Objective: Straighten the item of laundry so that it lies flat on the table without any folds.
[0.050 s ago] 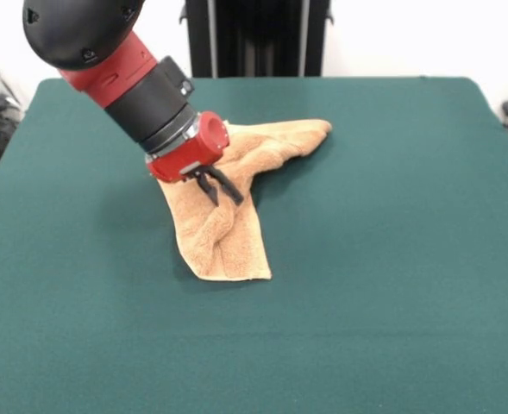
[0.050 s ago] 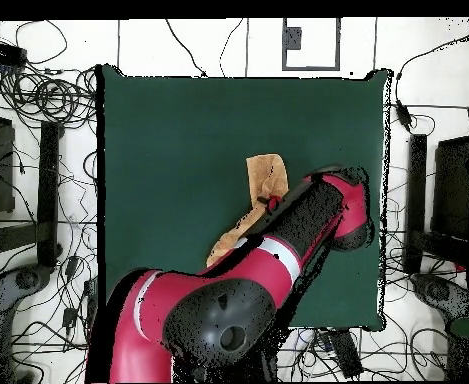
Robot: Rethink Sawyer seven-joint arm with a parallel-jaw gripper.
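Note:
The item of laundry is an orange-tan towel, bunched and folded near the middle of the green table. One end reaches toward the far right, and the other fans out toward the near edge, with a raised ridge between them. My gripper hangs tilted over the towel's middle, just above that ridge. Its black fingers stand apart, with cloth showing below them, and it is open. From overhead, the towel shows as a bent strip, and my arm covers its middle and the gripper.
Green table surface lies all round the towel. A black column stands behind the far edge. Cables and dark equipment line the floor beside the table.

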